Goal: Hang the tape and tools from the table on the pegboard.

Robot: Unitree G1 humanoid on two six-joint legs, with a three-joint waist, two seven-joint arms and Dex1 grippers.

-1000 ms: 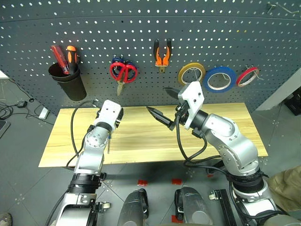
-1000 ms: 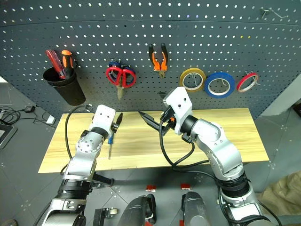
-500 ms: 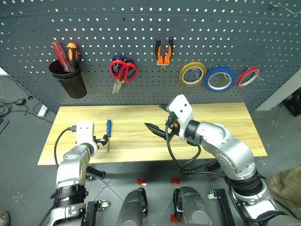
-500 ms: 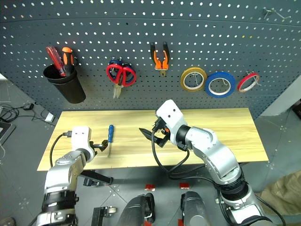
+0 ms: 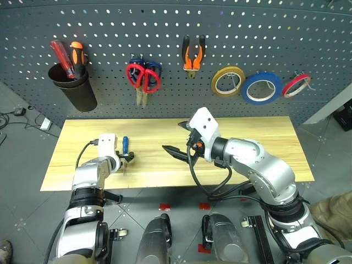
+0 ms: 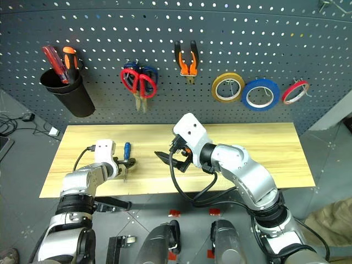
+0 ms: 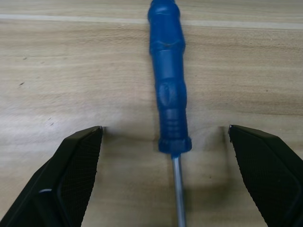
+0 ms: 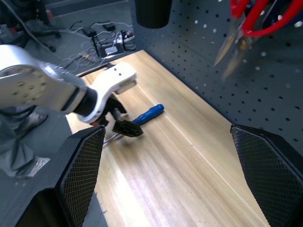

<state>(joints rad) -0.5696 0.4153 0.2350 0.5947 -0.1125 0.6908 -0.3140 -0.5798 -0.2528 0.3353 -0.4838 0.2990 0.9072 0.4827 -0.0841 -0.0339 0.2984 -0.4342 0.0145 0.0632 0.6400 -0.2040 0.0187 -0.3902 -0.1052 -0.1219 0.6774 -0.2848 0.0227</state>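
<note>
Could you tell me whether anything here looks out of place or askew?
One thing: the blue screwdriver lies alone on the table, between the open fingers of the left gripper, while the scissors, pliers and tape rolls hang on the pegboard.

Blue-handled screwdriver (image 7: 169, 90) on light wood-grain table (image 7: 71, 75); seemingly dark grey pegboard (image 5: 275, 33).

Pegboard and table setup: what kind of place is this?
Probably a workshop or lab tool station: a pegboard hung with pliers, scissors and tape rolls, above a wooden table on a grey floor.
</note>
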